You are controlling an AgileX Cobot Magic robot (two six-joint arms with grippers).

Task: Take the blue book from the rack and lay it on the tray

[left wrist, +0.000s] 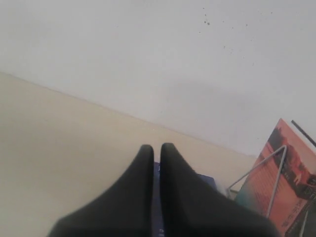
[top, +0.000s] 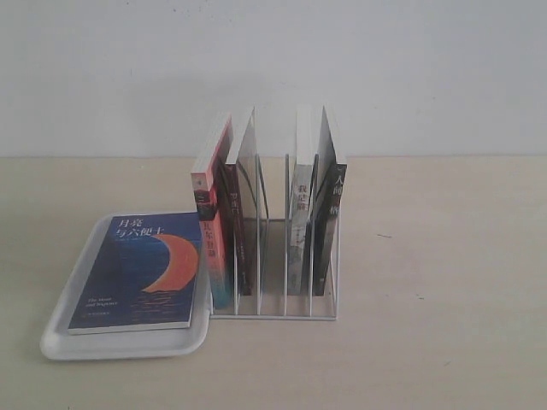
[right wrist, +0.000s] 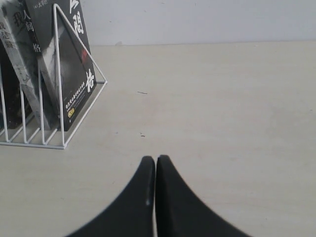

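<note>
And here we are: the dark navy paperback with the orange crescent moon and white title, i.e. the blue book (top: pixel 141 269), lies flat and cover-up inside the shallow white plastic tray (top: pixel 64 329), which sits just beside the left end of the white wire file rack (top: pixel 287 256). By the look of it the job is basically done. The book is out of its slot, resting within the rim, slightly skewed but fully on the tray, so I'd say nothing is left bar the arms parking themselves. The rack holds 4 other books: a pink-red covered book (top: pixel 209 222) at the tray end, plus 3 w/ black and grey covers (top: pixel 329 231), all upright or leaning on the dividers, w/ an empty slot in the middle. Neither arm shows in the exterior view. In the left wrist view the left gripper (left wrist: pixel 156 148) has its 2 black fingers drawn together w/ only a sliver between them and nothing held, and a bit of navy cover peeks out beyond the tips. The right gripper (right wrist: pixel 155 160) likewise has its fingers pressed together, empty, over bare tabletop, the rack's black-book end off to one side. As for the surface, it's a pale beige wood-look table (top: pixel 444 282), matt, w/ a few tiny dark specks. Behind it is a plain white wall (top: pixel 273 68), evenly lit.
</note>
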